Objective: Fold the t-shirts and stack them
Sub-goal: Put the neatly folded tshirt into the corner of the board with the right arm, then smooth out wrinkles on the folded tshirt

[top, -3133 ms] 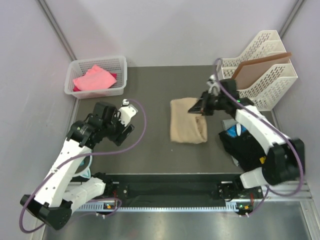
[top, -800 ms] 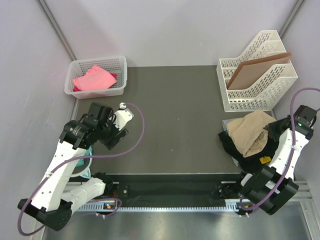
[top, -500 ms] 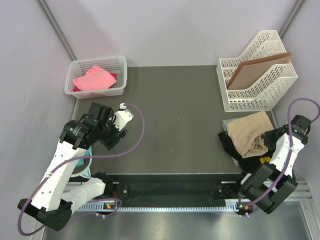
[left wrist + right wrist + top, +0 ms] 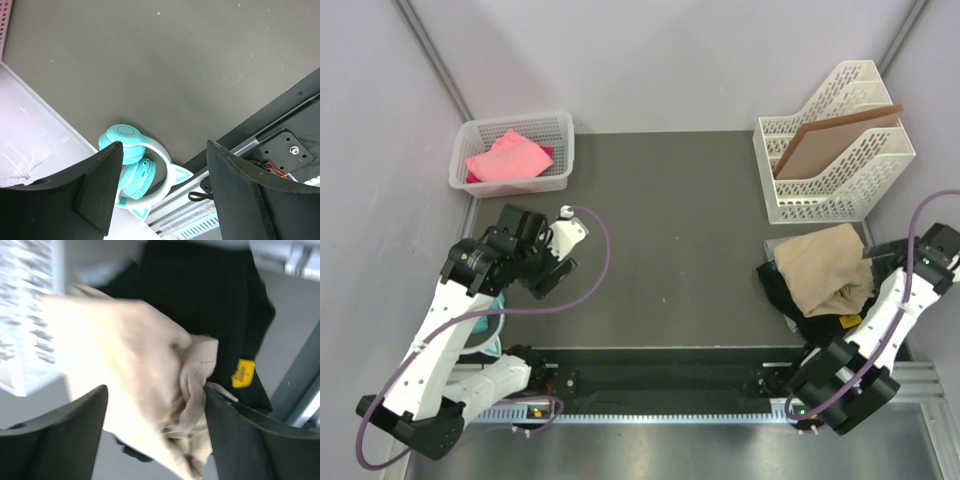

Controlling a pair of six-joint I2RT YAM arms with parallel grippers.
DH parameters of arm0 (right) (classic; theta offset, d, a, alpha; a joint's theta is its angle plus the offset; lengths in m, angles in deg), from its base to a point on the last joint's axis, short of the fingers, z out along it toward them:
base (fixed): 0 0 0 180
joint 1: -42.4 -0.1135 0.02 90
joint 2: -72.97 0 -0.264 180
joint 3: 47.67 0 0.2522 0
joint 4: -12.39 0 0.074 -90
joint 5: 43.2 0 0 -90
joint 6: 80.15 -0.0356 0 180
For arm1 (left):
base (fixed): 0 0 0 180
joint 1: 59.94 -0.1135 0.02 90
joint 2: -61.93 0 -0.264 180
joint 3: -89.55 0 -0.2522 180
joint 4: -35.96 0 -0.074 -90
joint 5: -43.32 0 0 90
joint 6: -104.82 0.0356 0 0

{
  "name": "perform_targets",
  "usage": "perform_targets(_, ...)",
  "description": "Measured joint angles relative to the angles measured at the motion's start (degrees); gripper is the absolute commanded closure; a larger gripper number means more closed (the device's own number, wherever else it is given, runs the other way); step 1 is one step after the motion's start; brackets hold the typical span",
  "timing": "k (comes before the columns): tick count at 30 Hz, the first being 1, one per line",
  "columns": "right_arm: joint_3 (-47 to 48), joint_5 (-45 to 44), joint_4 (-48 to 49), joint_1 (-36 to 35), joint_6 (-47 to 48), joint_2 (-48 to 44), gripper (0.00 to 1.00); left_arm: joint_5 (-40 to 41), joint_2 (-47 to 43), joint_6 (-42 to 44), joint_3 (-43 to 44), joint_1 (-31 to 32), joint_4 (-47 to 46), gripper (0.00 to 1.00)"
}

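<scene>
The tan shirt is laid on top of the black shirt, at the right side of the surface.
The right gripper is open, with its fingers spread wide and nothing pinched between them. The tan shirt is seen just under it, bunched up at one edge. A small yellow tag is seen on the black shirt. The pink shirt is kept in the white basket at the upper left. The left gripper is held open over the left side of the surface, and nothing is held in it. Teal headphones are seen below it, by the surface's edge.
</scene>
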Motion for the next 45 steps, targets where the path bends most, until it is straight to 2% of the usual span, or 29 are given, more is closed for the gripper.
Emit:
perform_targets(2, 3.7, -1.5, 0.0, -0.3, -0.7, -1.2, 0.0, 0.0, 0.2, 0.0, 0.1, 0.0, 0.2, 0.27)
perform_targets(9, 7.0, 0.3, 0.0, -1.6, -1.1, -0.3, 0.0, 0.5, 1.3, 0.0, 1.3, 0.0, 0.9, 0.27)
perform_targets(14, 9.3, 4.5, 1.1, -12.4, -1.6, -2.2, 0.0, 0.6, 2.2, -0.1, 1.4, 0.0, 0.9, 0.27)
perform_targets(19, 12.8, 13.9, 5.4, -17.1, -1.1, 4.6, 0.0, 0.4, 3.5, -0.4, 2.0, 0.0, 0.8, 0.27)
perform_targets(24, 5.3, 15.3, 8.7, -15.5, -0.7, 10.7, 0.0, 0.4, 3.4, -0.8, 2.8, 0.0, 0.9, 0.27)
perform_targets(28, -5.2, 14.6, 10.1, -6.6, 0.1, 11.4, 0.0, 0.5, 3.3, -0.9, 3.0, 0.0, 0.9, 0.27)
perform_targets(31, -7.8, 13.0, 10.2, -1.9, 0.3, 11.7, 0.0, 0.4, 3.4, -1.1, 3.0, 0.0, 0.9, 0.27)
perform_targets(37, -6.1, 12.4, 10.6, -2.2, 0.4, 14.1, 0.0, 0.4, 3.3, -1.2, 3.0, 0.0, 0.8, 0.27)
perform_targets(45, 1.9, 14.1, 9.6, -10.9, 1.1, 15.4, 0.0, 0.4, 3.1, -1.1, 2.6, 0.0, 0.8, 0.27)
